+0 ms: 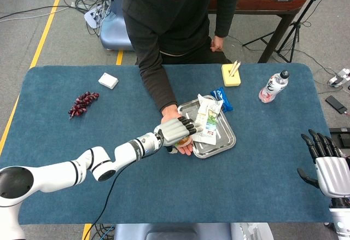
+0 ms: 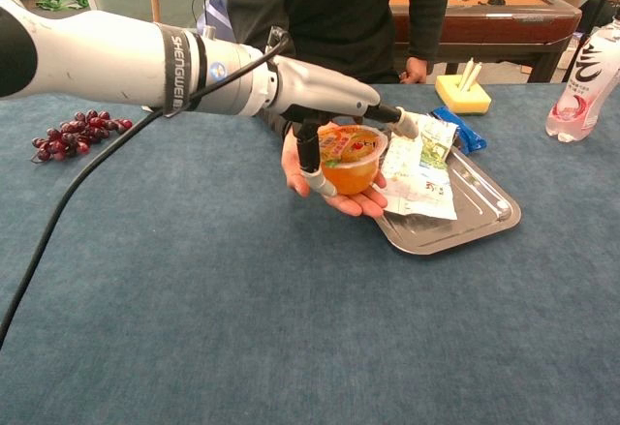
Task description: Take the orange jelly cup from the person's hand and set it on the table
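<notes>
The orange jelly cup rests on the person's upturned palm, just left of the metal tray. My left hand reaches over it: the fingers stretch flat above the lid and the thumb hangs down along the cup's left side, touching or nearly touching it. The fingers are not closed round the cup. In the head view my left hand covers most of the cup. My right hand stays at the table's right front corner, fingers spread and holding nothing.
A metal tray with snack packets lies right of the cup. Further back are a blue packet, a yellow block with sticks and a bottle. Grapes and a white box lie at the left.
</notes>
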